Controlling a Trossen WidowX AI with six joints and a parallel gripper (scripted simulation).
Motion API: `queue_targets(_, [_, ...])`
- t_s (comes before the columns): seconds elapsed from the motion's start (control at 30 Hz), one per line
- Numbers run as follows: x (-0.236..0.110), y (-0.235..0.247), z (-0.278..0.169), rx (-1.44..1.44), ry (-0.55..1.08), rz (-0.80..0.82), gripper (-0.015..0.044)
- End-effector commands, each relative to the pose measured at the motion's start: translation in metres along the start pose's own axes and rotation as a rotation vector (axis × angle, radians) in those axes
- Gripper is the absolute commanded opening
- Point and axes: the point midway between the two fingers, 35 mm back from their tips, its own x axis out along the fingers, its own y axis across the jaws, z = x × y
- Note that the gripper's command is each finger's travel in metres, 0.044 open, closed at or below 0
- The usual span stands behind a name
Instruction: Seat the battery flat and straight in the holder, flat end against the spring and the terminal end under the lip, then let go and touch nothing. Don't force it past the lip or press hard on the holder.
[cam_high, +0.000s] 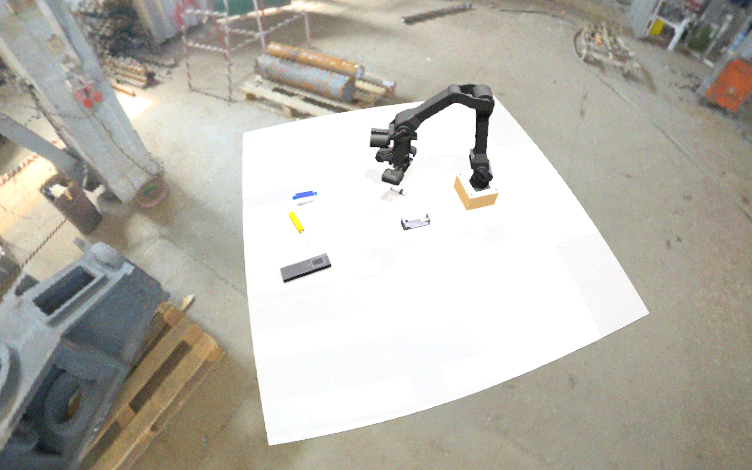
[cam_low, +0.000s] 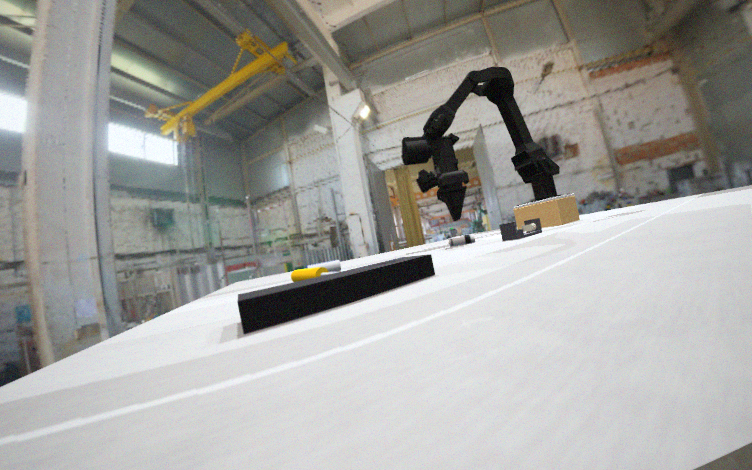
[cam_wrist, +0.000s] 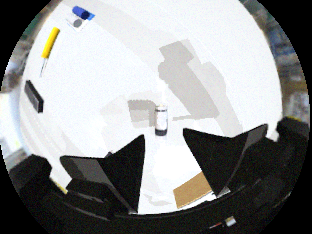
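Observation:
The small silver battery (cam_high: 397, 191) (cam_low: 460, 239) (cam_wrist: 160, 119) lies on its side on the white table top. The dark holder (cam_high: 415, 222) (cam_low: 520, 229) sits apart from it, nearer the arm's wooden base; I cannot make it out in the wrist view. My gripper (cam_high: 391, 177) (cam_low: 455, 209) (cam_wrist: 163, 135) hangs a little above the battery, pointing down. Its fingers stand apart with nothing between them, and in the wrist view the battery shows on the table in the gap just past the fingertips.
The arm stands on a wooden block (cam_high: 475, 192) (cam_low: 546, 211). To the left lie a blue-and-white object (cam_high: 305, 194) (cam_wrist: 83, 12), a yellow screwdriver (cam_high: 296, 221) (cam_low: 308, 273) (cam_wrist: 50, 41) and a flat black remote-like block (cam_high: 305, 267) (cam_low: 335, 289) (cam_wrist: 34, 96).

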Motion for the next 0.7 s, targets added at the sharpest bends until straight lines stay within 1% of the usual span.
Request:
queue_targets(0.0, [0.010,-0.002,-0.003,0.118,0.017,-0.005,0.0235])
queue_targets(0.27, [0.011,-0.002,-0.002,0.118,0.017,-0.005,0.0235])
queue_targets(0.67, [0.030,-0.002,-0.002,0.118,0.017,-0.005,0.0235])
